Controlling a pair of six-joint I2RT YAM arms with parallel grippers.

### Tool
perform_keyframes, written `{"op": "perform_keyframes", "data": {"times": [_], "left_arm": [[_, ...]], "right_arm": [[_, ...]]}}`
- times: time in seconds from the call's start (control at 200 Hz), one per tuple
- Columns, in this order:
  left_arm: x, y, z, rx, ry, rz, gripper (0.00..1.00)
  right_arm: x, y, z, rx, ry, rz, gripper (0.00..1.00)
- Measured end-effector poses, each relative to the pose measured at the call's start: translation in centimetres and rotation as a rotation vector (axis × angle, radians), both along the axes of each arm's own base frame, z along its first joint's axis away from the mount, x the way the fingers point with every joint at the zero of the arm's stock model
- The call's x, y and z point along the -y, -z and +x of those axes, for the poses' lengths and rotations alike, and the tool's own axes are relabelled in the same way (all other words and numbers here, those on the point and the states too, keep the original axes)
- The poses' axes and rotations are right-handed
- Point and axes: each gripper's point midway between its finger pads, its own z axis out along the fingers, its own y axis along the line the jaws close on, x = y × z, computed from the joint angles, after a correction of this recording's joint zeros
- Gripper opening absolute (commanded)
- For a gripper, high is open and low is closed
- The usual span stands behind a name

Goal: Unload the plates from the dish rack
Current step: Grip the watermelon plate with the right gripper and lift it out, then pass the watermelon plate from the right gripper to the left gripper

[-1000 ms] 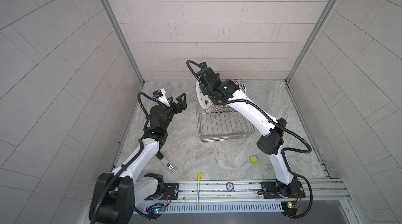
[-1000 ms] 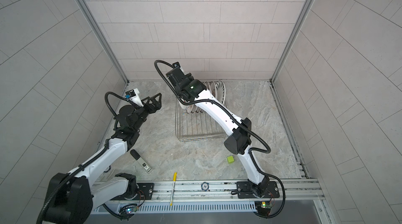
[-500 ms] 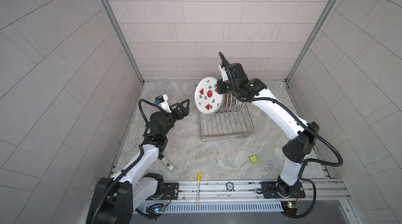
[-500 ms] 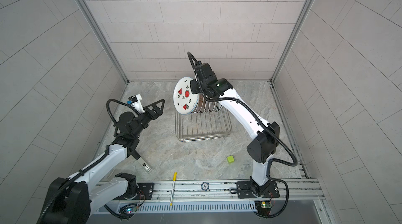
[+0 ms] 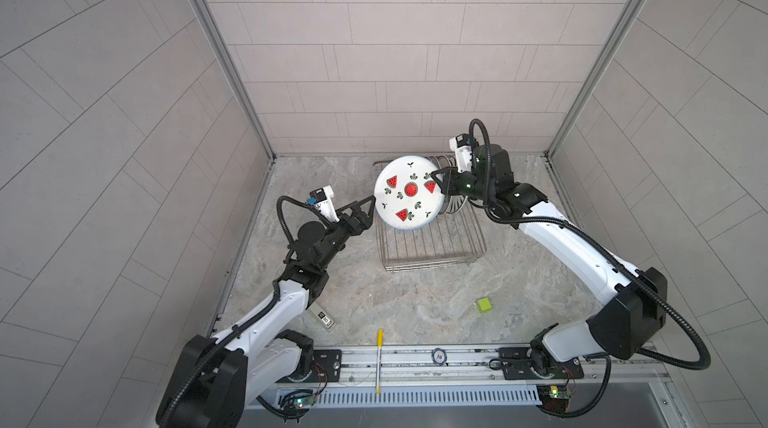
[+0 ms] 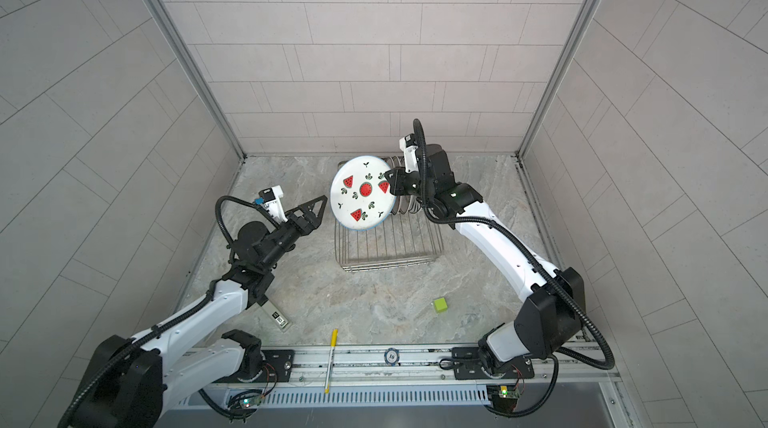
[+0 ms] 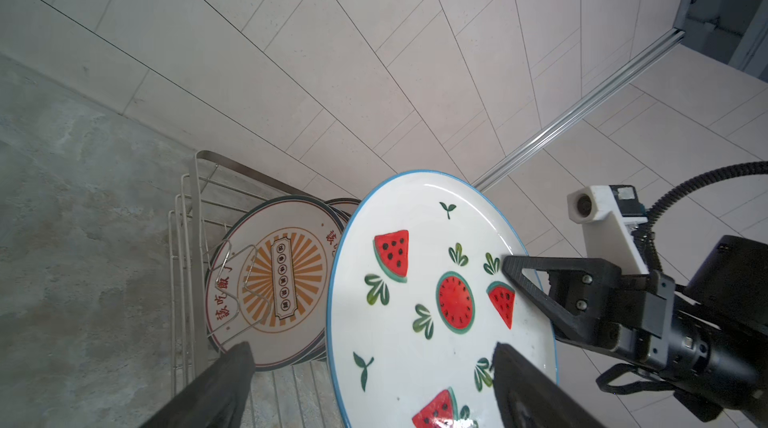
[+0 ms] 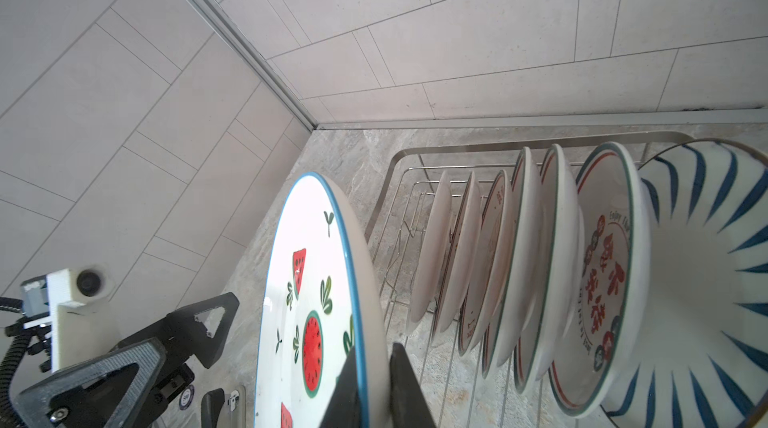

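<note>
Grip in both top views: right gripper (image 5: pixel 437 179) (image 6: pixel 390 181) clamped on the rim of the watermelon plate (image 5: pixel 409 193) (image 6: pixel 362 193), held on edge in the air above the far end of the dish rack (image 5: pixel 432 247) (image 6: pixel 386 247). Printed face turned toward the left gripper (image 5: pixel 369 208) (image 6: pixel 321 208), jaws spread wide, tips just beside the opposite rim; contact impossible to tell. Other plates (image 5: pixel 455 202) (image 6: pixel 405 204) upright in the rack behind the raised one. Green cube (image 5: pixel 483 304) on the table, well apart.

From the left wrist: watermelon plate (image 7: pixel 436 301) close up, its near rim in line with the gap between the parted fingers (image 7: pixel 232 380), nothing gripped. Sunburst plate (image 7: pixel 274 280) standing in the rack (image 7: pixel 195 206) behind.

From the right wrist: both fingers (image 8: pixel 409 388) pinched onto the plate's rim (image 8: pixel 316 280). Row of plates (image 8: pixel 519 260) leaning among the prongs, blue-striped plate (image 8: pixel 702 280) nearest the camera. Left gripper (image 8: pixel 195 328) agape, apart from the plate.
</note>
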Motion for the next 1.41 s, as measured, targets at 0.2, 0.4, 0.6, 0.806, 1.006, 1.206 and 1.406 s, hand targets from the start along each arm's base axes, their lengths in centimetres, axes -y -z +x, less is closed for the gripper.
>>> {"op": "perform_keyframes", "data": {"times": [0.2,0.4,0.6,0.806,1.006,1.206,1.406], "left_arm": [[1.6,0.7,0.4,-0.027,0.067,-0.063,0.79],[2.2,0.1,0.4,-0.014,0.097,-0.111,0.56],[2.3,-0.4,0.3,-0.005,0.11,-0.147,0.35],[2.3,-0.6,0.3,-0.007,0.116,-0.169,0.27],[2.0,-0.6,0.5,-0.027,0.103,-0.21,0.2],[1.6,-0.4,0.8,-0.047,0.078,-0.244,0.05],[1.5,-0.3,1.1,-0.041,0.071,-0.259,0.0]], "right_arm": [[-1.1,-0.4,-0.4,0.029,-0.051,0.094,0.01],[-1.6,-0.9,-0.5,0.046,-0.082,0.132,0.01],[-1.8,-1.2,-0.4,0.075,-0.098,0.159,0.01],[-2.1,-1.7,-0.5,0.096,-0.116,0.178,0.01],[-2.5,-1.6,-0.1,0.102,-0.138,0.197,0.03],[-2.9,-1.0,0.4,0.096,-0.155,0.206,0.14],[-2.8,-0.1,0.9,0.069,-0.138,0.199,0.2]]}}
